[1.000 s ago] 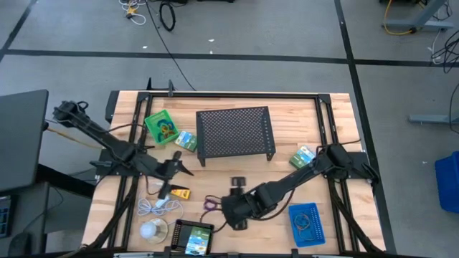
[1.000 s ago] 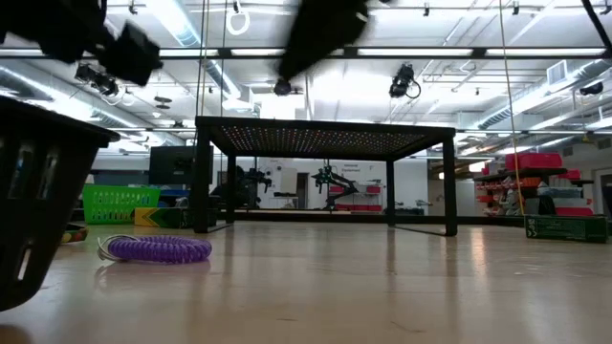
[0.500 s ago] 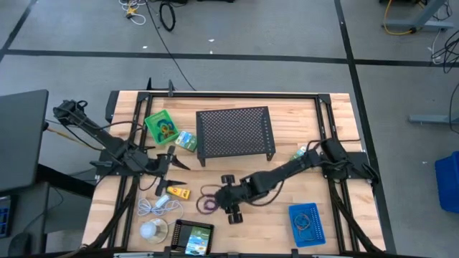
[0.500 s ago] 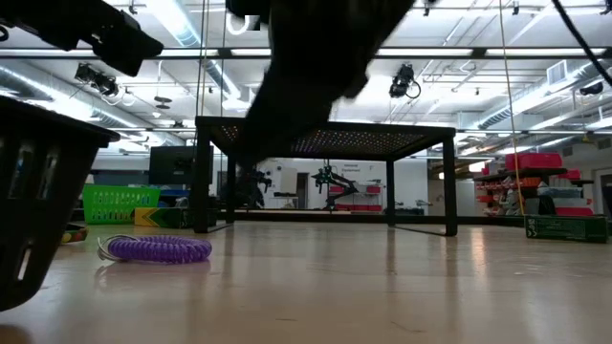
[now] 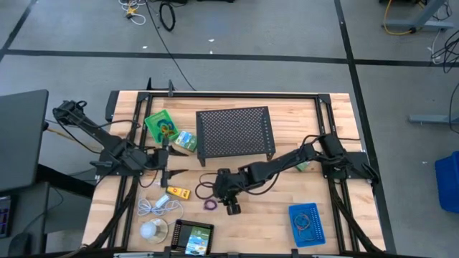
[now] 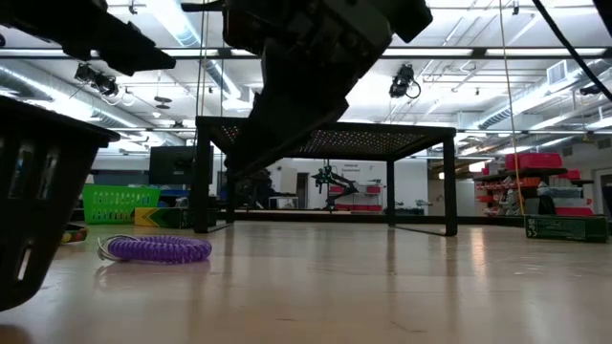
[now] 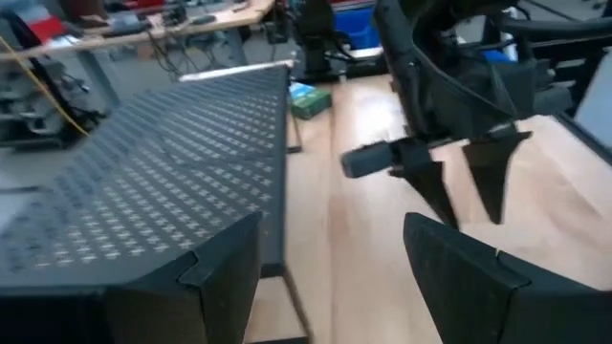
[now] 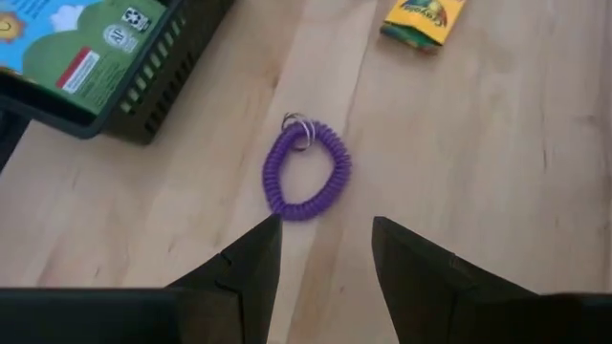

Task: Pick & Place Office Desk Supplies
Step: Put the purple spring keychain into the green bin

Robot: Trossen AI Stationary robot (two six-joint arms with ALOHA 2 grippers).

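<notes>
A purple coiled loop [image 8: 306,172] with a small metal ring lies flat on the wooden table [image 5: 287,197]; it also shows in the high view [image 5: 210,205] and the low view [image 6: 158,249]. My right gripper [image 8: 320,239] hangs open a little above it, slanting down, fingers short of the loop and touching nothing; from above it sits just right of the loop [image 5: 224,201]. A yellow block [image 5: 177,192] lies left of the loop. My left gripper [image 5: 174,163] waits open near the table's left, above the wood, holding nothing [image 7: 335,277].
A black mesh stand [image 5: 235,133] fills the far middle. A green tray [image 5: 161,127] and a green-blue packet [image 5: 186,140] lie far left. A black tray [image 5: 192,236] holds a packet at the near edge, beside a white cable [image 5: 156,206] and white ball [image 5: 151,229]. A blue tray [image 5: 307,222] sits near right.
My right gripper has swung toward the table's left and sunk, tipping so that it slants down over the purple loop; in the low view it has come down into the picture. My left gripper has tipped up nearer to level. The loop has not moved.
</notes>
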